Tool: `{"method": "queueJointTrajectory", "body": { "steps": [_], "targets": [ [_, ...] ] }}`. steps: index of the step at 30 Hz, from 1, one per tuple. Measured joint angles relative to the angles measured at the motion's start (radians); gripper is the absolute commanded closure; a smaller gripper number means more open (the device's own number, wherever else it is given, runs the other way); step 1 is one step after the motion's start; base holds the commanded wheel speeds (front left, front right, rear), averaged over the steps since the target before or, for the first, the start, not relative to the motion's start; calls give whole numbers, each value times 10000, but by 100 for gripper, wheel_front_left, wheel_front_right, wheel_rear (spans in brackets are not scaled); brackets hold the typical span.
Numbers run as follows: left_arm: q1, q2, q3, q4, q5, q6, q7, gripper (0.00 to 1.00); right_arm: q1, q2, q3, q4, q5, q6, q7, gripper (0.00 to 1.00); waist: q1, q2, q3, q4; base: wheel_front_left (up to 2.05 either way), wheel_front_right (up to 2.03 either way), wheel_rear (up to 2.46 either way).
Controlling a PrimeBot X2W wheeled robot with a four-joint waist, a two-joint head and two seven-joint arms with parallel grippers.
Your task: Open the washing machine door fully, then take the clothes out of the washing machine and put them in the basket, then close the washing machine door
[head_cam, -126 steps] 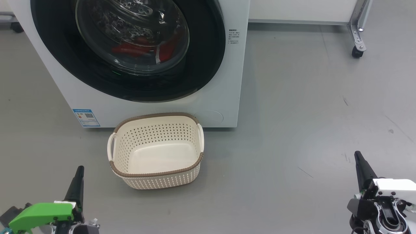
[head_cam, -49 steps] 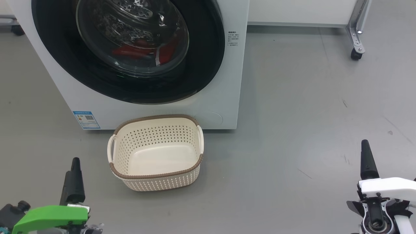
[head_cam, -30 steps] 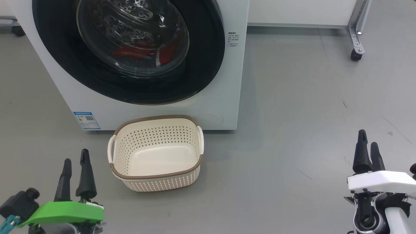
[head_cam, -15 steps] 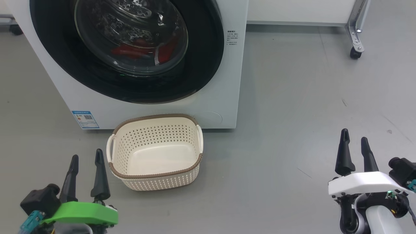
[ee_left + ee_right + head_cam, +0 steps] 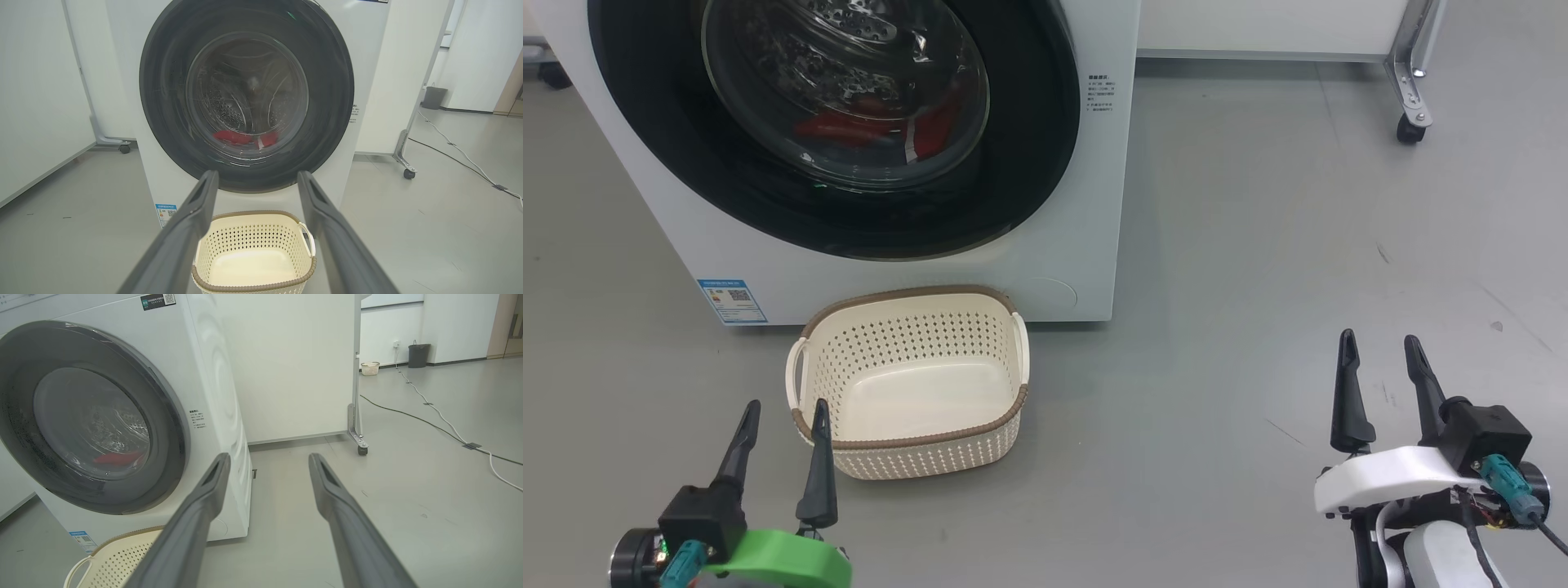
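Washing machine (image 5: 1094, 204): white, filling 10 to 12 o'clock of our head view, front turned toward us.
Door (image 5: 1029, 163): round with a black rim, shut flush against the front. The glass bowl bulges our way.
Clothes (image 5: 849, 126): a red heap low in the drum, behind the glass. We read its long axis as 9 to 3. We cannot count the pieces.
Basket (image 5: 907, 445): on the floor just in front of the machine, at 6 o'clock from the door. Mouth up, bare bottom showing, long axis roughly 9 to 3, a white handle at each end.
Left gripper (image 5: 787, 403): at 7 o'clock, just beside the basket's near corner. Fingers point to 12 and are spread wide with nothing between them.
Right gripper (image 5: 1378, 336): at 4 o'clock, well apart from the machine. Fingers point to 12, spread wide, gripping nothing.
Count: one machine, one door, one basket, two handles, two grippers, two fingers apiece.
Left wrist view: we get the door face-on as a whole circle, with the basket framed between the fingers.
Right wrist view: we get the machine's side panel, a white partition (image 5: 294, 367) on a caster (image 5: 362, 450), a floor cable (image 5: 441, 416) and a dark bin (image 5: 419, 355).
Head view: we get both grippers at once and look down at a slant into the basket.
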Motion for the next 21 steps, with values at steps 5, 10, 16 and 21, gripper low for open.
{"method": "queueJointTrajectory", "body": {
  "steps": [5, 10, 16, 21],
  "targets": [
    [1, 27, -100, 111, 364, 201, -176, 0, -1, -132, 174, 107, -930, -157, -207, 0, 0, 0, 2, -18, 0, 0, 0],
    [5, 38, -284, 360, 326, 293, -178, 0, 1, -104, 253, 389, -982, -230, -215, 0, 0, 0, -7, -27, 0, 0, 0],
    [9, 40, -353, 623, 115, 378, -178, 0, 0, -88, 280, 573, -982, -230, -217, 0, 0, 0, -18, -50, 0, 0, 0],
    [8, 40, -380, 639, 35, 382, -178, 0, -4, -63, 278, 602, -980, -232, -217, 0, 0, 0, -18, -58, 0, 0, 0]
  ]
}}
